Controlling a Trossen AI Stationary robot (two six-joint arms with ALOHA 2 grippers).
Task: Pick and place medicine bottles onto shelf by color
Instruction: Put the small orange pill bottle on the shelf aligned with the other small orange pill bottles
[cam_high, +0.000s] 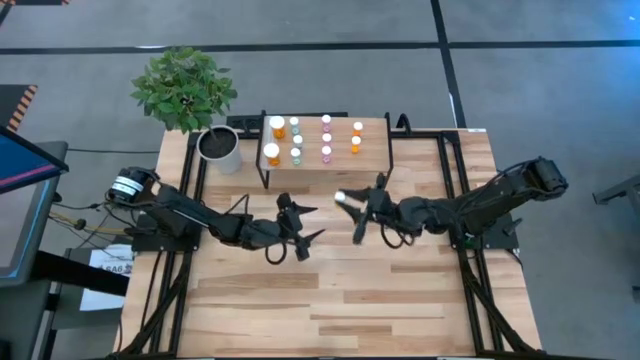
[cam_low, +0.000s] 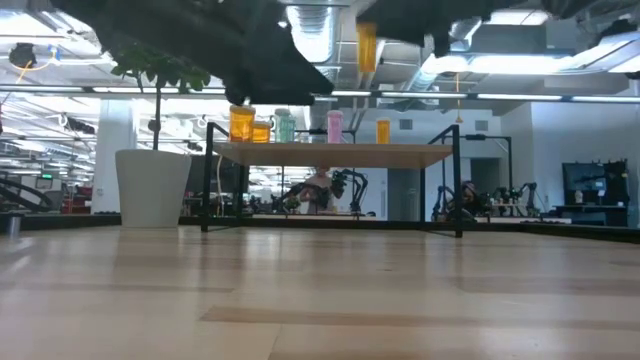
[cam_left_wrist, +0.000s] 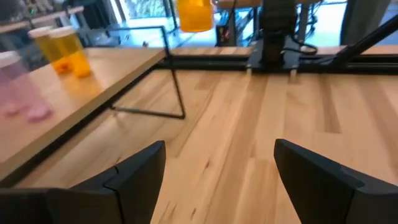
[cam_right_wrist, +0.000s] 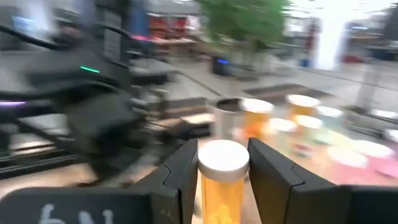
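We count ten medicine bottles (cam_high: 295, 128) standing on one shelf (cam_high: 375, 150): four orange, three teal-green and three pink. We count one further orange bottle (cam_right_wrist: 222, 180) off the shelf, eleven bottles in all. We also record one plant pot (cam_high: 220, 148) holding one plant (cam_high: 183, 88), and two arms over one table (cam_high: 340, 300).

Grey floor (cam_high: 520, 80) crossed by dark lines surrounds the wooden table (cam_high: 330, 300); a potted plant (cam_high: 185, 90) stands at its far left corner. Ceiling lights (cam_low: 560, 95) glow overhead.
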